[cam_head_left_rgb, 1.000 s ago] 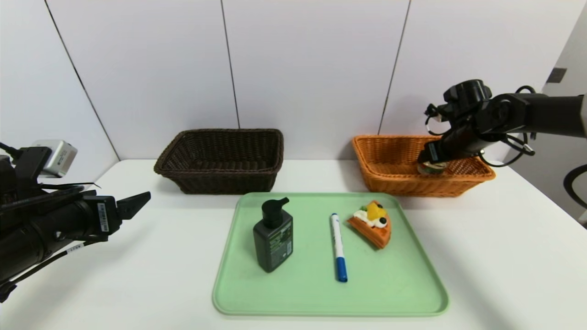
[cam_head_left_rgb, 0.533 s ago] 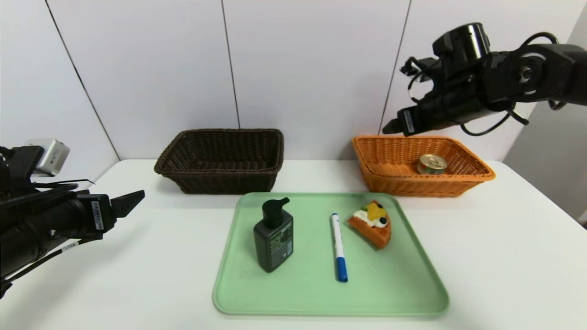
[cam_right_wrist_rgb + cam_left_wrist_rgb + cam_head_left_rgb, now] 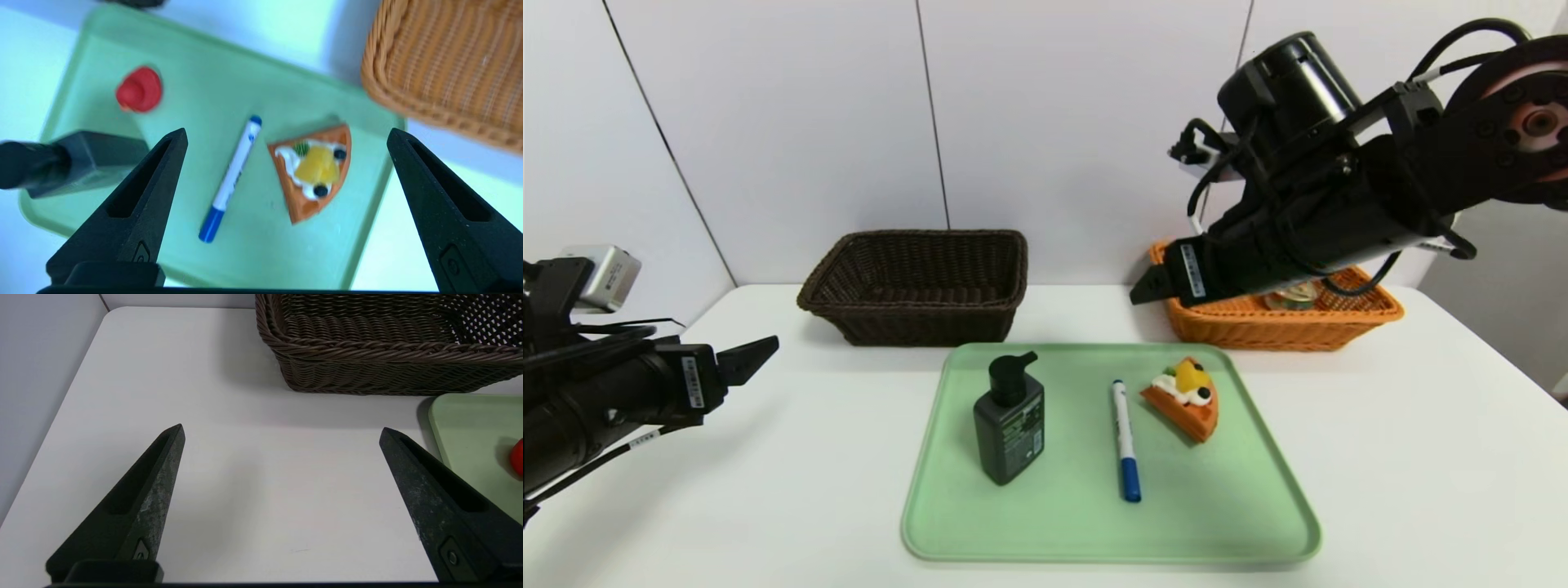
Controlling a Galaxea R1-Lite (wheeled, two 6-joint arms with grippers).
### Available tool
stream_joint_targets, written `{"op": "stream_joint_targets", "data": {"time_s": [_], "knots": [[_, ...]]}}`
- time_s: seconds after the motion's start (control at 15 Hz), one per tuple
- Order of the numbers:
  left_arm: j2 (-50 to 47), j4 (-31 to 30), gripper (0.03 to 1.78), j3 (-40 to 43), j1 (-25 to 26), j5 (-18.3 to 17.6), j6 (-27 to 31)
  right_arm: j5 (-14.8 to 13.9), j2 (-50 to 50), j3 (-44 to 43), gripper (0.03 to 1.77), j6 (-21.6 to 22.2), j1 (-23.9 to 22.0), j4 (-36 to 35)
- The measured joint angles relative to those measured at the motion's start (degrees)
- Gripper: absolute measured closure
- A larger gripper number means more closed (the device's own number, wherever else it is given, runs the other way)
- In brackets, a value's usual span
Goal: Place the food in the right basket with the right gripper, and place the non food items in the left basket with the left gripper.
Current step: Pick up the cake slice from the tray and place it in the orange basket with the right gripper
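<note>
Matte black arms, with black cables looping at upper right. Black tapered fingers (image 3: 139,506), scuffed grey, a small screw near each base. White barcode label (image 3: 1192,270) on right gripper (image 3: 1147,292); silver camera box (image 3: 600,278), probably, at left.

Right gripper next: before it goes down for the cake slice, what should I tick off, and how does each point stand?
1. Right gripper open and empty: ok.
2. Cake slice unobstructed on the green tray: ok.
3. Marker pen lies beside the slice, apart from it: ok.
4. Gripper lined up over the slice: ok in the right wrist view, where the slice sits between the fingers.
5. Orange basket has room: cannot tell, the arm covers most of it; a can shows inside.
6. Left gripper open, parked away from the tray: ok.
</note>
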Motion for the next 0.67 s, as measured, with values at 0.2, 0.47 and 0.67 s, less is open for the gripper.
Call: {"op": "stream_joint_targets", "data": {"time_s": [0.2,0.47,0.67], "knots": [[-0.62,0.05,0.12,0.07,0.00,-0.11,0.17,-0.39,-1.60,6.89,0.11,5.83,0.66,0.18],[-1.38,0.05,0.12,0.00,-0.06,-0.16,0.28,-0.55,-1.51,13.01,0.11,9.98,0.33,0.13],[-2.00,0.07,0.12,0.51,-0.06,-0.11,0.22,-0.59,-0.41,16.54,0.11,10.84,-0.67,-0.50]]}}
